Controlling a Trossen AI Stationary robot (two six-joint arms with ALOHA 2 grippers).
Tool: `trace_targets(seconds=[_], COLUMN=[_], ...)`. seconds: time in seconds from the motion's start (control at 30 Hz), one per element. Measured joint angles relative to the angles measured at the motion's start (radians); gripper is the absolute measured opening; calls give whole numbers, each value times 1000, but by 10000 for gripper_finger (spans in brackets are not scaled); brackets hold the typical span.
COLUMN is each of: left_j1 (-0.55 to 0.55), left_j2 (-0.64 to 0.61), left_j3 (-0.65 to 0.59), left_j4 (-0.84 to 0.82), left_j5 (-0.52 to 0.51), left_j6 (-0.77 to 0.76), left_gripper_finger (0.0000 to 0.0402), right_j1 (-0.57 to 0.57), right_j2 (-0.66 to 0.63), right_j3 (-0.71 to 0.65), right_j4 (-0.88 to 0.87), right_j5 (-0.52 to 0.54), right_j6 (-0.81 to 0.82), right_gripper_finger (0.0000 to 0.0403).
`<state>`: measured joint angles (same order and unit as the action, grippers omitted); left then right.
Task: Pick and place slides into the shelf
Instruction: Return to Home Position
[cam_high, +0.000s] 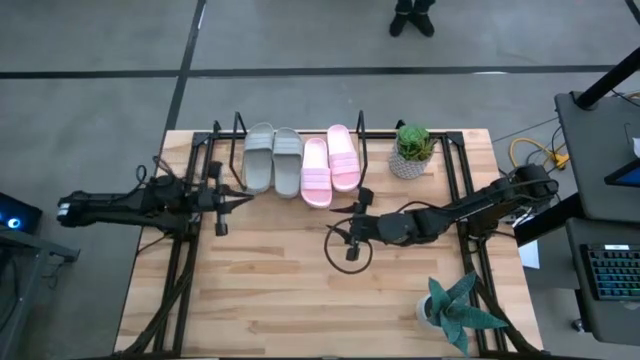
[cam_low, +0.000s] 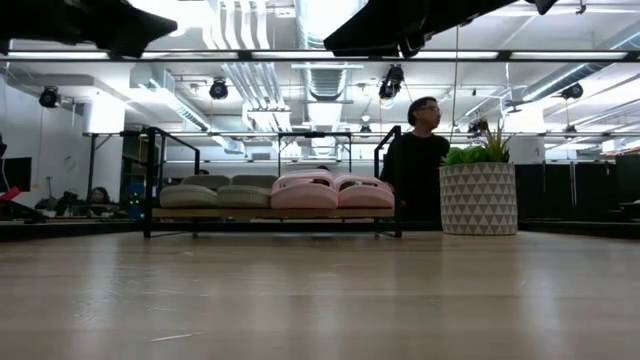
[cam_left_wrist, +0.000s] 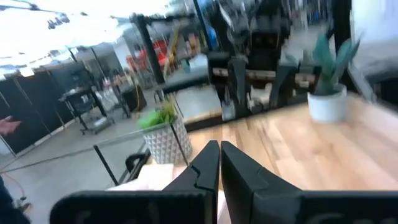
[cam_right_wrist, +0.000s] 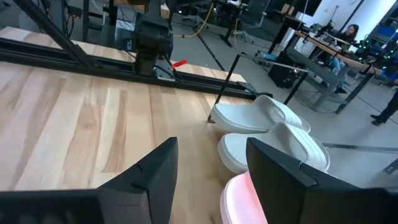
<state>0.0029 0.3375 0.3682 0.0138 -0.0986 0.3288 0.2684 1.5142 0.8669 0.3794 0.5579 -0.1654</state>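
All the slides lie soles down, side by side, on the shelf (cam_high: 361, 128) at the table's far edge: two grey slides (cam_high: 260, 158) (cam_high: 288, 155) on the left and two pale pink slides (cam_high: 316, 172) (cam_high: 343, 157) on the right. The low view shows them in a row on the shelf's wood base (cam_low: 270, 212). My left gripper (cam_high: 243, 197) hovers shut just near-left of the grey slides. My right gripper (cam_high: 342, 240) hangs open over bare wood, nearer than the pink slides. In the right wrist view the grey slides (cam_right_wrist: 267, 115) and a pink slide (cam_right_wrist: 242, 199) lie ahead of the open fingers.
A potted plant in a patterned pot (cam_high: 411, 150) stands right of the shelf. A second plant (cam_high: 455, 310) sits at the near right corner. Black rails (cam_high: 180, 250) run along both table sides. A person (cam_low: 420, 150) stands beyond the far edge. Bare wood (cam_high: 280, 280) fills the middle.
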Motion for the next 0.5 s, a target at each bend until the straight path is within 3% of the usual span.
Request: trace_targets(seconds=[0.23, 0.5], left_j1=[0, 0], left_j2=[-179, -313], left_j3=[-119, -149], left_j4=[-22, -180], left_j5=[38, 38], left_j6=[-88, -166], left_gripper_finger=[0, 0], right_j1=[0, 0], right_j2=[-1, -1], right_j3=[2, -3], right_j4=[0, 20], right_j5=[0, 1], right_j6=[-1, 3], right_gripper_finger=[182, 182])
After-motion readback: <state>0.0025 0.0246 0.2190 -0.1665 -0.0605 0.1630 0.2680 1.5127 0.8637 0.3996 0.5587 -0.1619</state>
